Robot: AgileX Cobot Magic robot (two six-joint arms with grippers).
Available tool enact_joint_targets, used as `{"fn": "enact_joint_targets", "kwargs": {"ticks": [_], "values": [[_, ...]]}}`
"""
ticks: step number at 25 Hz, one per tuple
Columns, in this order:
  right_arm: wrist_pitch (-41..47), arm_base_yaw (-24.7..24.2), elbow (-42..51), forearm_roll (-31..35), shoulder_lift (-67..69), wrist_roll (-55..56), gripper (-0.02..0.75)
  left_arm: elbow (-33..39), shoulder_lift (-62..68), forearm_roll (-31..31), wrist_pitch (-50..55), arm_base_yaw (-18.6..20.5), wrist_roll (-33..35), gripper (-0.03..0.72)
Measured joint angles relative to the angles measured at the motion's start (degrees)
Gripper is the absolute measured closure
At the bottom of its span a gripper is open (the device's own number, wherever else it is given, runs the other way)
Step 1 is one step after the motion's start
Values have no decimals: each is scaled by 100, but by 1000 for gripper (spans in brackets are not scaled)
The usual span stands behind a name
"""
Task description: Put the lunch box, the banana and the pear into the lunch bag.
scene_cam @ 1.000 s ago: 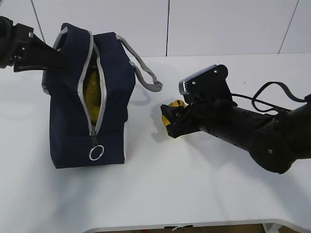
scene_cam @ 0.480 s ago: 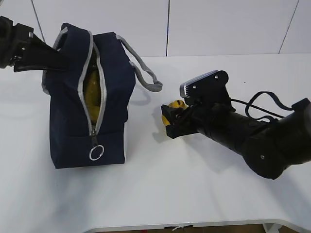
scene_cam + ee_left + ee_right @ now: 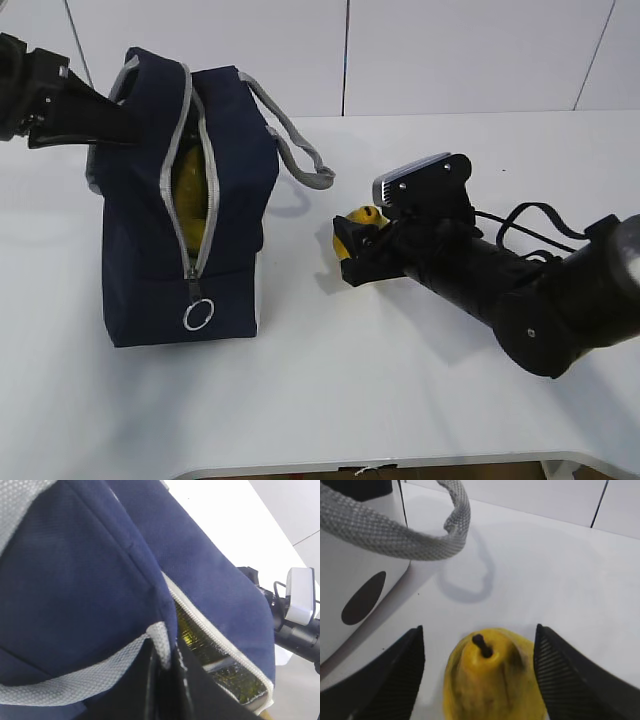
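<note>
The navy lunch bag (image 3: 140,240) stands upright at the left, its zip open down the front. My left gripper (image 3: 118,127) is shut on the bag's top rim, pinching grey webbing and navy fabric (image 3: 165,652). Something yellow (image 3: 190,185) shows through the opening against the shiny lining (image 3: 220,657); I cannot tell whether it is the banana. The lunch box is hidden. The yellow pear (image 3: 362,216) lies on the table right of the bag. My right gripper (image 3: 347,250) is open, its fingers either side of the pear (image 3: 492,680) with gaps on both sides.
The bag's loose grey handle (image 3: 295,150) droops toward the pear and arches just ahead of my right gripper (image 3: 395,540). The zip's ring pull (image 3: 198,316) hangs low on the bag's front. The white table (image 3: 330,400) stretches to a near edge.
My right arm's rear part has shifted a little lower and to the left. The gripper stays around the pear. The left arm and bag are unmoved.
</note>
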Motion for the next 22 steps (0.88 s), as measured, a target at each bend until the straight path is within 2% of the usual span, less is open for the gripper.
{"fn": "enact_joint_targets", "kwargs": {"ticks": [12,14,19,22], "values": [[-278,0,0,22,82,10,188,0,0,0,0,0,0,680],[-278,0,0,22,82,10,216,0,0,0,0,0,0,680],[-278,0,0,26,82,10,353,0,0,0,0,0,0,680],[-292,0,0,35,82,10,399,0,0,0,0,0,0,680]]}}
